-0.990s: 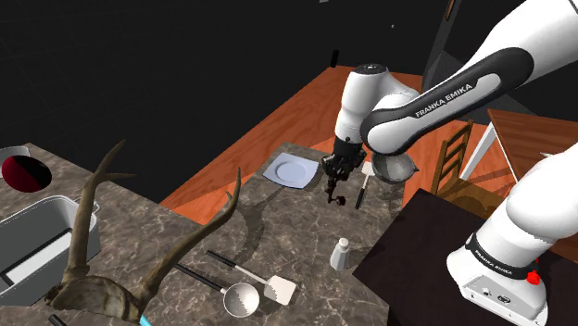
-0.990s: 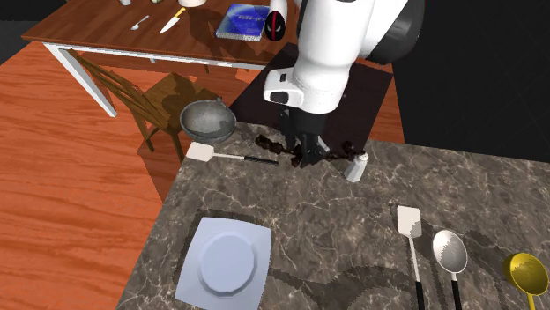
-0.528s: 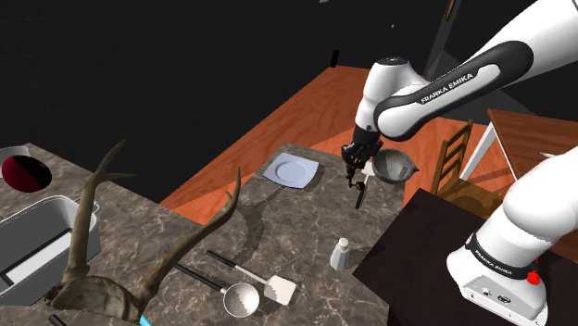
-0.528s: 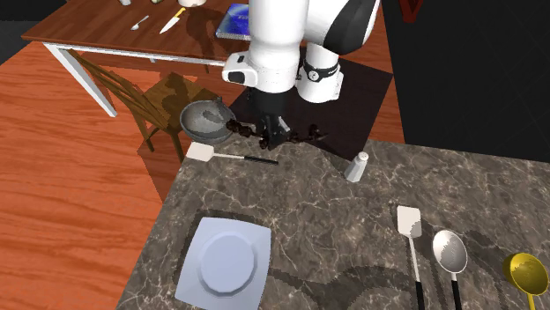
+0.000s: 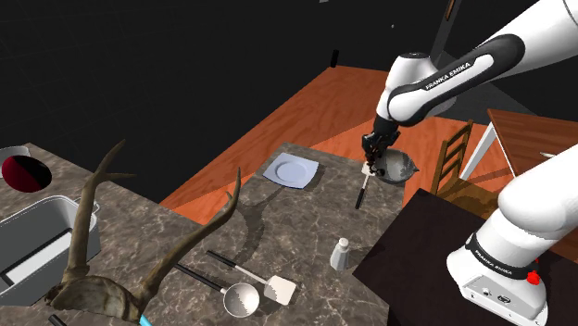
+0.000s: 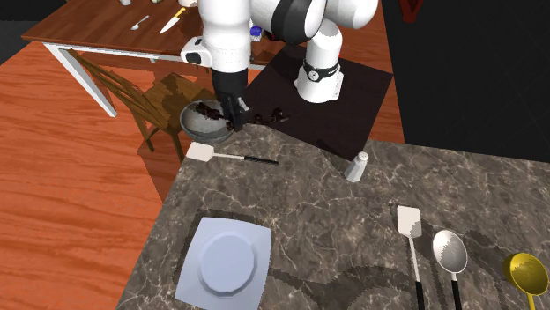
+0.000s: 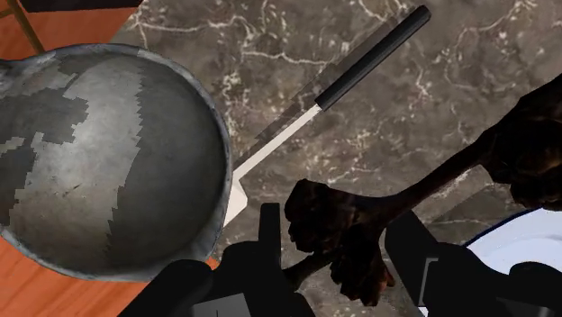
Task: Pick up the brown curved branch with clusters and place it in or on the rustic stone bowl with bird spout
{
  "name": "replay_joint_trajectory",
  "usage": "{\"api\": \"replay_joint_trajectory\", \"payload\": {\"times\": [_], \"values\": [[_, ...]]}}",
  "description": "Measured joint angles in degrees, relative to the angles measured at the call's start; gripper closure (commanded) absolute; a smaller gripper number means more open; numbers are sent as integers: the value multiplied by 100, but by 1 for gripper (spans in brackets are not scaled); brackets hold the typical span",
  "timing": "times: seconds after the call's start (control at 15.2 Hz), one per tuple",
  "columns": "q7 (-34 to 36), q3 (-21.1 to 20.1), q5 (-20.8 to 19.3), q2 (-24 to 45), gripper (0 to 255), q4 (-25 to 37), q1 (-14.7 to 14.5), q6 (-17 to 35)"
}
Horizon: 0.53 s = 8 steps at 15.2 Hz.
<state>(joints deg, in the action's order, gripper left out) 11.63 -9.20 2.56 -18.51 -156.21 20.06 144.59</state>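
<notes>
1. Claw [image 6: 236, 119] is clamped on the brown branch [image 7: 317, 216]: fingers closed on its stem, clusters sticking out both sides.
2. Vs 1 s ago, it has carried the branch across the counter [image 6: 335, 229] to just beside the stone bowl [image 7: 90, 162], above the white spatula [image 7: 306, 117].
3. One branch end looks to overhang the bowl's rim; claw not yet over bowl's middle.
4. So the carry is nearly done; prob. a short shift over the bowl, then release.

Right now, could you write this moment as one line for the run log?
phase: carry | gripper: shut on branch | position: raised beside grey bowl, near spatula | branch: not yet in grey bowl
</notes>
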Motion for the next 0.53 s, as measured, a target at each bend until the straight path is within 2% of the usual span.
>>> {"api": "replay_joint_trajectory", "payload": {"times": [0.53], "values": [[-1320,932,-199,352,255,321,573,23]]}}
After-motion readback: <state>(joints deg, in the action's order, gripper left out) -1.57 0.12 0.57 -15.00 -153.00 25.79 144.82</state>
